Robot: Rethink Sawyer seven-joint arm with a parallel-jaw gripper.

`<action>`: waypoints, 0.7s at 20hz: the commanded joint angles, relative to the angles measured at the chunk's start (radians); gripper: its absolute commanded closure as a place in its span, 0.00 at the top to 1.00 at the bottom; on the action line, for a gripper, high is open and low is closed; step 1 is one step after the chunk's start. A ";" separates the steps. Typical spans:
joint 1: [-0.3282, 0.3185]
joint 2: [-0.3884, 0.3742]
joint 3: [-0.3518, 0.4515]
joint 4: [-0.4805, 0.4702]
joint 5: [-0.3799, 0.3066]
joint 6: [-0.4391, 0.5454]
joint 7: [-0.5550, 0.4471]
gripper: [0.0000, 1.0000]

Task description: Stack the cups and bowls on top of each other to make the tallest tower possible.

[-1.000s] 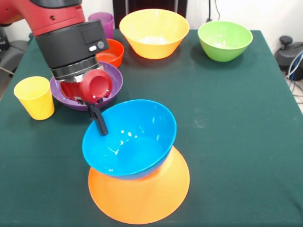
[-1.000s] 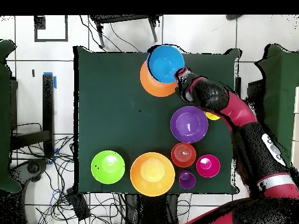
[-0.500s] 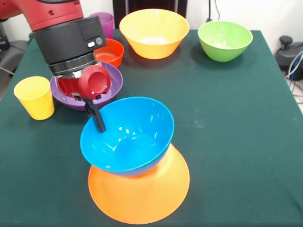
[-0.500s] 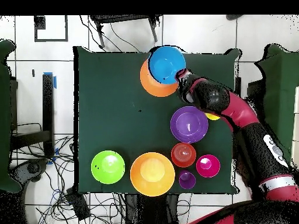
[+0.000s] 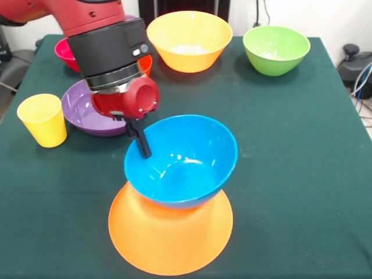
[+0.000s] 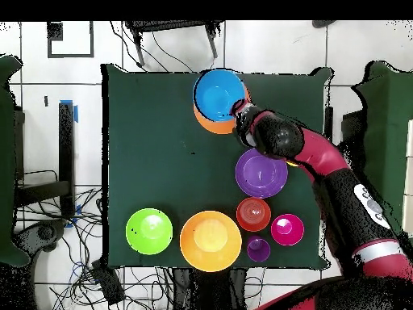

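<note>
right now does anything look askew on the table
Yes: the blue bowl is held tilted and off-centre in the air over the upturned orange bowl at the front, its rim gripped by the tool. Everything else stands upright.

We find no legible text, label, brand, number or sign on any surface in either view. The bowls, the cups, the green tablecloth (image 5: 290, 145) and the arm's black housing (image 5: 113, 52) carry no readable markings; a small light patch on the housing cannot be read.
</note>
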 commanded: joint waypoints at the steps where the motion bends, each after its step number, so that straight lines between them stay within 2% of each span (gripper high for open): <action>1: 0.062 -0.013 -0.002 0.030 -0.056 -0.045 -0.005 0.00; 7: 0.087 -0.023 -0.038 -0.019 -0.083 -0.037 -0.022 0.00; 14: 0.080 -0.088 -0.051 -0.047 -0.087 0.051 -0.056 0.00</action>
